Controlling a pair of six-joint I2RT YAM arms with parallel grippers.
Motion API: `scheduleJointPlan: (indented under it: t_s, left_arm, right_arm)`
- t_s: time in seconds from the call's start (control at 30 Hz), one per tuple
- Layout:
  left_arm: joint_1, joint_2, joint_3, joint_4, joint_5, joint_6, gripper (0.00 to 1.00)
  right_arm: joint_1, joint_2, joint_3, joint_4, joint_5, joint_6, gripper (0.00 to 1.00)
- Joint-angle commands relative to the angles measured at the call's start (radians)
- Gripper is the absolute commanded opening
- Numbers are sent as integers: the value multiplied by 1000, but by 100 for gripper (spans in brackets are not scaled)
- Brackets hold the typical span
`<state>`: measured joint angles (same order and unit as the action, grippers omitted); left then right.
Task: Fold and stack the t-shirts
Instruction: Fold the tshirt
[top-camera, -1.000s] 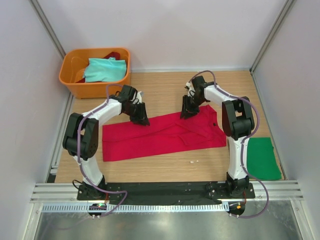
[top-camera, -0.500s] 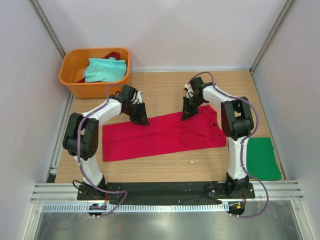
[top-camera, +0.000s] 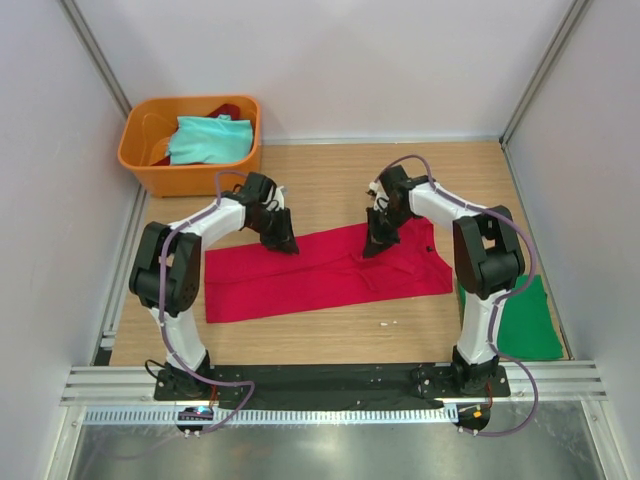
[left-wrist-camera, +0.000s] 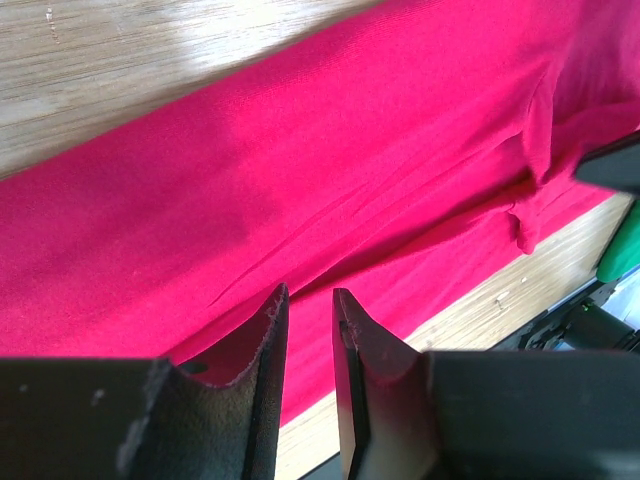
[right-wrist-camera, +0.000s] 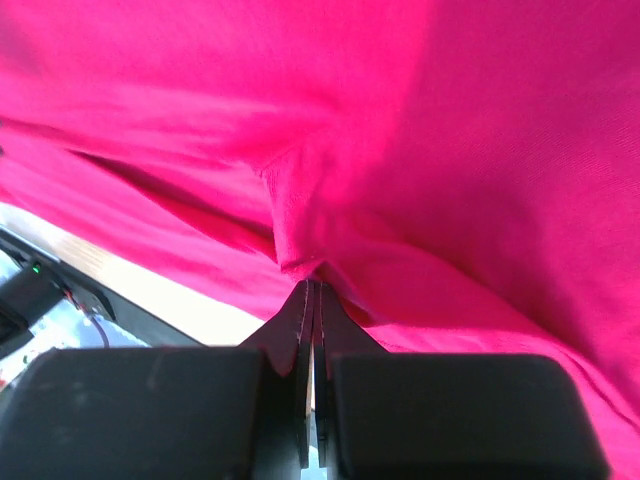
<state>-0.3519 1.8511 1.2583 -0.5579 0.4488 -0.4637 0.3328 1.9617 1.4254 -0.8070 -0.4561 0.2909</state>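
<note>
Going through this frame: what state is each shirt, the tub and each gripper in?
red shirt: flat on the table, folded into a long band.
green shirt: folded, flat by the table's right edge.
tub: upright, holding cloth.
teal shirt: crumpled in the tub.
left gripper: jaws slightly apart at the red shirt's far edge.
right gripper: shut on a pinch of the red shirt.

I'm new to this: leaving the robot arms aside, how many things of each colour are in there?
red t-shirt: 1
green t-shirt: 1
teal t-shirt: 1
orange tub: 1
dark red cloth in the tub: 1
Total: 5
</note>
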Motion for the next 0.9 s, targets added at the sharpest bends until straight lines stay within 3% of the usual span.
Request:
scheduleJointPlan:
  t_s: [0.0, 0.87]
  left_arm:
    - [1, 7, 16, 3, 14, 10, 25]
    - [1, 28, 13, 4, 27, 10, 25]
  right_arm:
    - [28, -49, -42, 14, -24, 28, 2]
    - [66, -193, -210, 52, -30, 128, 3]
